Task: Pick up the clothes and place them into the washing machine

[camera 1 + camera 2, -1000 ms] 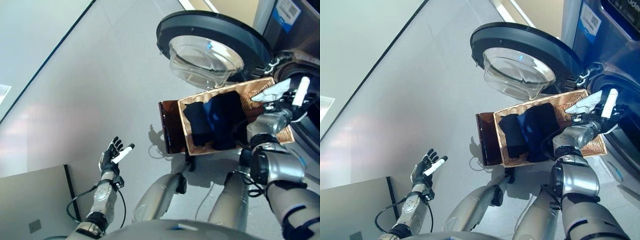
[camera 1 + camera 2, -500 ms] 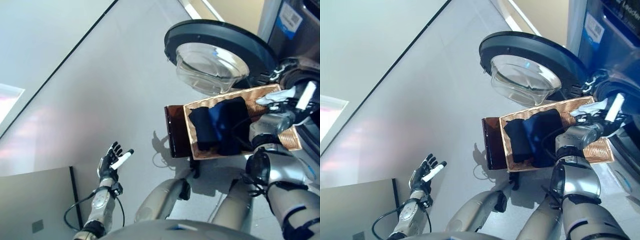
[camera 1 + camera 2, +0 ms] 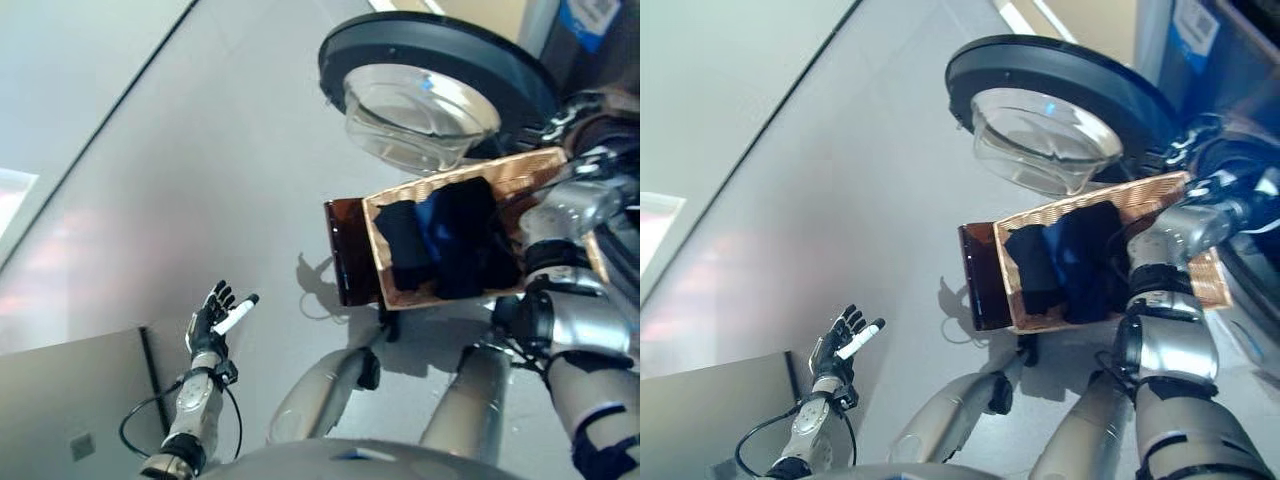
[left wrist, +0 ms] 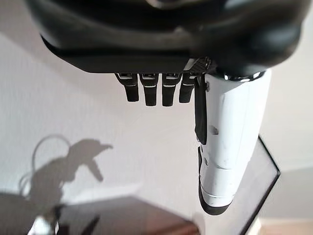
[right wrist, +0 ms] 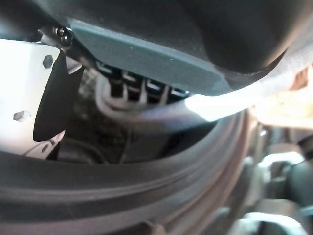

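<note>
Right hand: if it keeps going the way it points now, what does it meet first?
Probably the inside of the drum. The right hand reaches past the wicker basket into the washing machine opening; its wrist view shows a pale cloth at its fingers and the door gasket around it. Depth is unclear.

Smooth pale grey floor (image 3: 200, 150) crossed by a dark diagonal line (image 3: 100, 135), with a bright light patch at the left edge.
</note>
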Robot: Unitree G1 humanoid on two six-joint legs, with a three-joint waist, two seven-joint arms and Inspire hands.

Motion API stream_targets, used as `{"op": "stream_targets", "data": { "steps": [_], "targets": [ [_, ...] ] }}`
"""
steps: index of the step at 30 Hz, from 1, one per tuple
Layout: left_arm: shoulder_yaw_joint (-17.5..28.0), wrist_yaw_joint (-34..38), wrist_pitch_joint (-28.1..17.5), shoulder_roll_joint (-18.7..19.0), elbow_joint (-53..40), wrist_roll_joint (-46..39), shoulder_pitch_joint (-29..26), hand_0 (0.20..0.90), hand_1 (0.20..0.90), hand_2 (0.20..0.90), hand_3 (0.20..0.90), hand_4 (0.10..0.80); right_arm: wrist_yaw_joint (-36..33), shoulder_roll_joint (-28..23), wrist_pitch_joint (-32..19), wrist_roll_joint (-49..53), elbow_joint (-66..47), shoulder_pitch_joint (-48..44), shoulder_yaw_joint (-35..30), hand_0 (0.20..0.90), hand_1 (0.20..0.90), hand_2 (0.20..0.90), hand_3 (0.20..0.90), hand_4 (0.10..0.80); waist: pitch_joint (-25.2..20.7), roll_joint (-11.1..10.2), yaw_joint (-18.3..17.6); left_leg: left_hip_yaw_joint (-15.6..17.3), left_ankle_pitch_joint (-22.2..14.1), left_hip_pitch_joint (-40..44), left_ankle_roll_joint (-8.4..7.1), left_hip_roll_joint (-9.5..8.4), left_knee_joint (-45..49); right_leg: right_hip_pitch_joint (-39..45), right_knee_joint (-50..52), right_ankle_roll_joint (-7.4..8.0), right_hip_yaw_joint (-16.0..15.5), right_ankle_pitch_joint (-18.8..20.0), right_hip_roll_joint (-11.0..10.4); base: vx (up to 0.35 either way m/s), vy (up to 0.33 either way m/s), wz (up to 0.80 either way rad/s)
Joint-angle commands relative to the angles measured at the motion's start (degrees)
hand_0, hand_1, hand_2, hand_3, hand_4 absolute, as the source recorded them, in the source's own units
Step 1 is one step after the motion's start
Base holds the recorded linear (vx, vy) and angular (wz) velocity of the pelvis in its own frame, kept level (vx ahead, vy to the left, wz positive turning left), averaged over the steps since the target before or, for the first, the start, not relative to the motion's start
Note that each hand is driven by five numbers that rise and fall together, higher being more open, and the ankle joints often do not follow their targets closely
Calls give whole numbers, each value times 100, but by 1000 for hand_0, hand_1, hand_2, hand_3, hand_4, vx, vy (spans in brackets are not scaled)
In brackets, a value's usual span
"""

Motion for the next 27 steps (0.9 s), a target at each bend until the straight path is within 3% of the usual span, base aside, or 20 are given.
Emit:
{"op": "stream_targets", "data": {
  "steps": [1, 2, 5, 13, 27],
  "targets": [
    [217, 88, -375, 248, 331, -160, -200, 900, 900, 900, 900, 800, 768, 185, 209, -468, 171, -278, 718, 900, 900, 900, 900, 800, -406, 185, 393, -134, -664, -185, -530, -42, 569, 753, -225, -320, -170, -223, 19, -2, -14, -3],
    [217, 93, -376, 253, 331, -154, -193, 900, 900, 900, 900, 800, 782, 190, 210, -460, 175, -268, 713, 900, 900, 900, 900, 800, -410, 181, 390, -138, -662, -177, -530, -42, 564, 764, -233, -320, -175, -221, 19, 3, -18, -3],
    [232, 160, -358, 148, 451, -36, -243, 900, 900, 900, 900, 800, 890, 859, 288, -213, 546, 318, 537, 900, 900, 900, 900, 800, -344, 132, 378, -189, -637, -114, -524, -16, 538, 896, -281, -332, -255, -230, 61, -1, -29, -1],
    [292, 253, -353, 77, 618, 120, -253, 900, 900, 900, 900, 800, 1037, 1370, 482, -94, 848, 940, 467, 900, 900, 900, 900, 800, -223, -152, 293, -293, -642, -15, -533, 37, 566, 1124, -325, -359, -426, -224, 128, 2, -55, 12],
    [586, 259, -179, -34, 1518, 248, -390, 900, 900, 900, 900, 800, 1454, 2471, 998, -374, 945, 2679, 1023, 900, 900, 900, 900, 800, -532, -1175, 15, -374, -678, 1052, -563, 201, 127, 2523, -1349, -261, -833, 97, 257, 94, -25, 2]
  ]
}}
